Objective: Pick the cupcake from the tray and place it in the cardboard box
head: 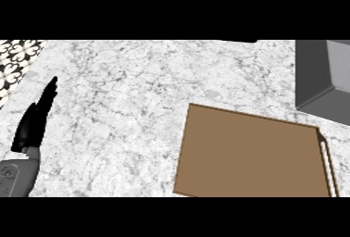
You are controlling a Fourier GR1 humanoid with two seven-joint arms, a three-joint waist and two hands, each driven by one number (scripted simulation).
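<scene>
Head view only. My left hand (31,124) sits at the far left edge of the view, seen edge-on: black fingers straight and held together, tips pointing up the frame, holding nothing and touching nothing I can make out. Its grey forearm (14,178) comes in at the lower left corner. The hand is over the white marbled surface (123,92), well apart from everything else. The cardboard box (253,155) lies flat on the surface at the lower right, plain brown, turned slightly off square to the view. A thin raised wall shows along its right side, and its near end is cut off by the bottom of the view. I see only bare brown inside it. A dark grey tray (311,74) is at the upper right, only its left corner in frame, just beyond the box's far right corner but not touching it. Cupcake: I cannot tell where it is, since the visible bit of tray shows only grey walls. A strip of black-and-white patterned tile (17,60) shows at the upper left corner, past the surface's edge.
</scene>
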